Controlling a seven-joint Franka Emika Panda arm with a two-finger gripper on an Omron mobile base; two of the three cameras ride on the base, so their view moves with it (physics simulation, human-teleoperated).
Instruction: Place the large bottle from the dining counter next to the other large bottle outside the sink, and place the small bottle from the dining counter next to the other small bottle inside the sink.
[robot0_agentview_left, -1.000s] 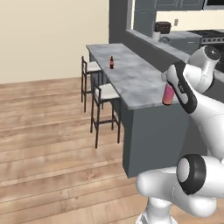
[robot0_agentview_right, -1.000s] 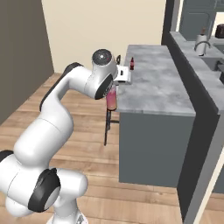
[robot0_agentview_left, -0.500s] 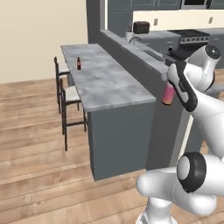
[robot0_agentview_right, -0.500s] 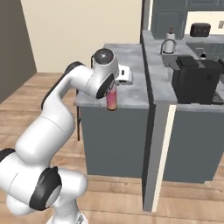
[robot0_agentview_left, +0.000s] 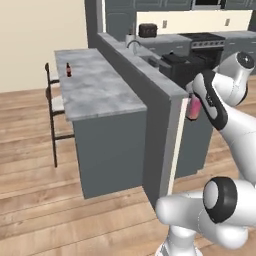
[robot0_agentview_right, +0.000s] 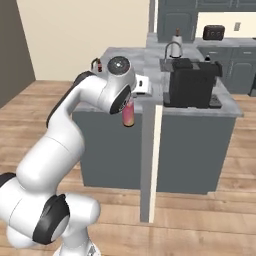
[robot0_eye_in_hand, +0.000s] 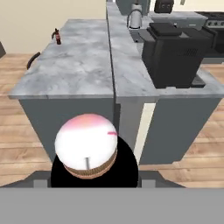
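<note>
Over the last second the base had driven round the end of the dining worktop (robot0_agentview_left: 95, 85), so both base views shifted as a whole; against the arm, the load stayed where it was. The tool (robot0_agentview_right: 129, 103) was clamped on the large bottle (robot0_agentview_right: 128, 115), a pink one with a pale top, hanging upright below the wrist and just off the corner of the raised kitchen worktop (robot0_agentview_right: 150, 95). In the hand view its rounded top (robot0_eye_in_hand: 87, 146) sat directly ahead, hiding the fingertips.

That bottle looked rigid and smooth-sided, probably slick, and tall enough to tip if set down off-vertical; the hold high on its body seemed sound for carrying, though a quick swing could make it pivot.

Farther out, a dark coffee machine (robot0_agentview_right: 192, 82) stood on the kitchen worktop, with the curved faucet (robot0_agentview_right: 172, 49) behind it marking the sink, whose basin could not be made out. The small bottle (robot0_agentview_left: 68, 70), brown with a red label, remained at the far end of the dining worktop, well apart from the tool. Light and narrow-necked, it would likely be best gripped around its wider body.
</note>
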